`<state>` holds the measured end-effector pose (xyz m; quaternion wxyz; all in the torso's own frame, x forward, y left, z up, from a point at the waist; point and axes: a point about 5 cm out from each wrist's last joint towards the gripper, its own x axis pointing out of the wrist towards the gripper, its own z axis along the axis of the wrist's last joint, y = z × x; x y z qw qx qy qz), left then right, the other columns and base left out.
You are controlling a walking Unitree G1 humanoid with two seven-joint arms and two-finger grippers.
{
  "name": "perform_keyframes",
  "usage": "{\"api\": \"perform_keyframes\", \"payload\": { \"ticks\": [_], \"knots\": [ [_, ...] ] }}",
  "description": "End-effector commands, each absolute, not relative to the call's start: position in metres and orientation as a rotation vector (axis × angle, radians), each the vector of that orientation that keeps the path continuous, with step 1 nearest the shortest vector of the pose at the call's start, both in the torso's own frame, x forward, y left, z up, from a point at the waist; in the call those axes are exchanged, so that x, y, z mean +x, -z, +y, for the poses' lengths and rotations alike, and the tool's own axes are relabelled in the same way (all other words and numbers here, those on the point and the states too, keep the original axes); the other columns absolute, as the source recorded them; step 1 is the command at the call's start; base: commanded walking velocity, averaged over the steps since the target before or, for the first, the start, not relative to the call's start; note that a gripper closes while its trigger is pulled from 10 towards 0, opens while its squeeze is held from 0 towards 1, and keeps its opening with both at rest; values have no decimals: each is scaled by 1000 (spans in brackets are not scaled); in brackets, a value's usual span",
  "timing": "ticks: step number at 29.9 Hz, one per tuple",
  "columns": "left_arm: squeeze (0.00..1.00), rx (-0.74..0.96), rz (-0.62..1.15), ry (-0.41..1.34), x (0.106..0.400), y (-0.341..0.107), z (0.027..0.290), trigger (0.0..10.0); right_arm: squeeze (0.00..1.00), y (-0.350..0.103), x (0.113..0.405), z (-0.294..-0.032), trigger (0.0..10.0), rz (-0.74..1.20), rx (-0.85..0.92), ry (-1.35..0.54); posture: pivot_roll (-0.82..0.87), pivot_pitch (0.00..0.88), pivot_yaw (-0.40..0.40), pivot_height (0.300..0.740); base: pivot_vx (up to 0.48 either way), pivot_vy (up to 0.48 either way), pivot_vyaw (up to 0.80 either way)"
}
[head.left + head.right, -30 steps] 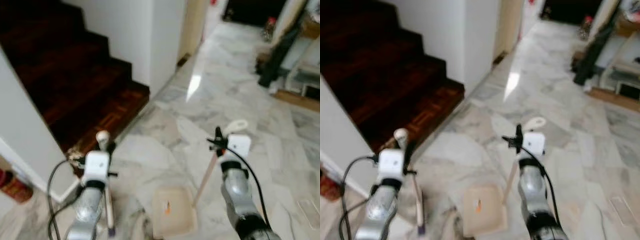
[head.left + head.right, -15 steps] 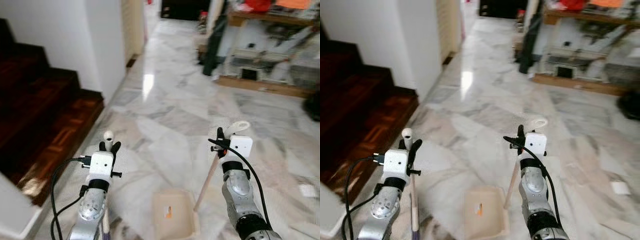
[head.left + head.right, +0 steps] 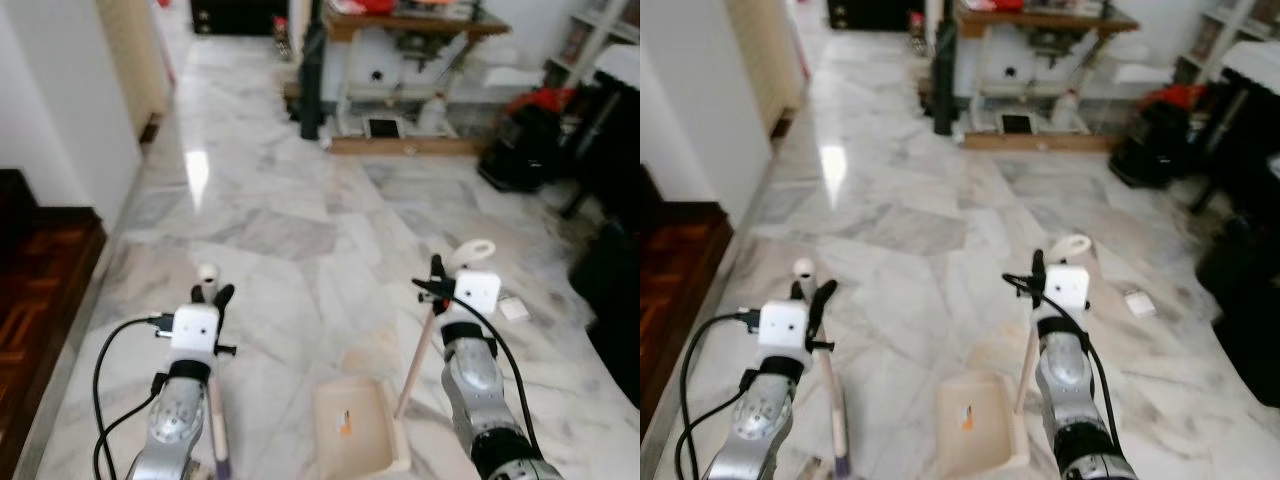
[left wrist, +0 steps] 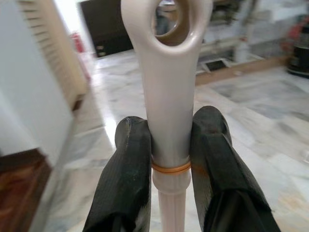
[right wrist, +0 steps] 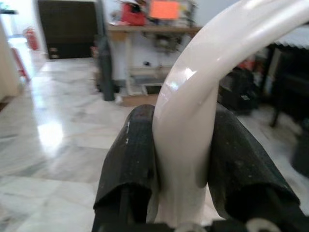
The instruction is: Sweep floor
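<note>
My left gripper (image 3: 212,294) is shut on the cream broom handle (image 4: 170,96), just below its ringed top end. The broom stick (image 3: 216,420) runs down to the marble floor (image 3: 290,240) in front of me. Further right, my right gripper (image 3: 438,276) is shut on the curved white top of the dustpan handle (image 5: 186,125). That handle's wooden shaft (image 3: 417,358) slants down to the cream dustpan tray (image 3: 352,442), which rests on the floor between my arms. A small orange scrap (image 3: 345,428) lies in the tray.
Dark wooden stairs (image 3: 35,280) and a white wall (image 3: 60,110) stand at the left. A cluttered wooden table (image 3: 400,30) is at the back, with black bags (image 3: 520,150) and dark furniture (image 3: 610,280) to the right. A white scrap (image 3: 513,307) lies on the floor.
The camera has swung to the right, so the stairs slid off to the left and the table and bags came into view. Both grippers keep the same hold.
</note>
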<state>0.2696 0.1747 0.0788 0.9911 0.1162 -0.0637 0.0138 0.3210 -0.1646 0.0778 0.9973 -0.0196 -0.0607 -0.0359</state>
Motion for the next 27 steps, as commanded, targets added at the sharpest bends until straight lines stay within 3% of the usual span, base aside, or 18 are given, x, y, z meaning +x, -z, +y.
{"api": "perform_keyframes", "payload": {
  "ticks": [1, 12, 27],
  "knots": [
    [0, 224, -155, -1, 272, -83, 168, 10000, 0, -84, 322, -172, 10000, -149, -43, 92, 106, 0, -24, 740, 0, 0, -800],
    [0, 196, -160, 10, 271, -84, 164, 10000, 0, -84, 323, -172, 10000, -153, -44, 94, 105, 0, -29, 740, 0, 0, -800],
    [0, 199, -155, -10, 272, -85, 168, 10000, 0, -85, 322, -169, 10000, -160, -45, 85, 102, 9, -26, 740, 17, 0, 0]
  ]
}}
